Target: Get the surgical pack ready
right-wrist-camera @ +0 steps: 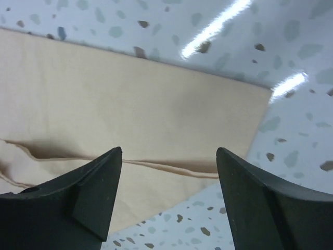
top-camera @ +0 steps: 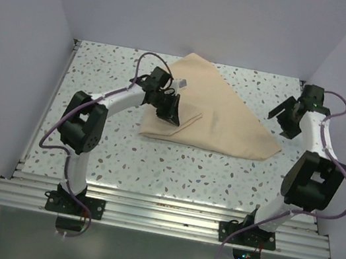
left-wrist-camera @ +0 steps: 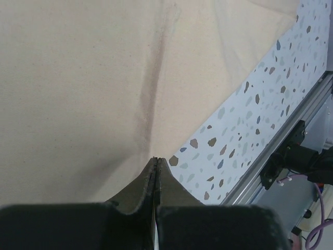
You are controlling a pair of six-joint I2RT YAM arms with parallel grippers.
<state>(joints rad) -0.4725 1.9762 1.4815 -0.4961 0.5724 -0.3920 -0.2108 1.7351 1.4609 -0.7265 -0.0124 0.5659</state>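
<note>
— What is found under the two pincers?

— A speckled table (top-camera: pixel 218 178) (left-wrist-camera: pixel 250 114) (right-wrist-camera: pixel 156 26) is spread beneath both. On it a beige cloth (top-camera: pixel 221 121) (left-wrist-camera: pixel 78 78) (right-wrist-camera: pixel 130 94) is laid, folded into a rough triangle. An aluminium rail (top-camera: pixel 164 218) (left-wrist-camera: pixel 281 140) is seen along the near edge of the table, off to the right of the left pincer in its own wrist view.

— How is the left pincer (top-camera: pixel 168 108) (left-wrist-camera: pixel 156 159) set?

— It is closed completely, and no gap is left between the fingertips. It is placed over the left part of the cloth. Ahead of the tips the fabric is drawn up into a ridge that ends right at them, so a fold of the cloth appears to be pinched there. The cloth's edge is passed just to the right of the tips, with bare table beyond it.

— And the right pincer (top-camera: pixel 283 120) (right-wrist-camera: pixel 168 151)?

— It is held wide open and nothing is gripped. It is raised above the table just past the right tip of the cloth. In its wrist view that corner is seen below and ahead of the spread fingers (right-wrist-camera: pixel 99 187), with a layered hem running across between them
</note>
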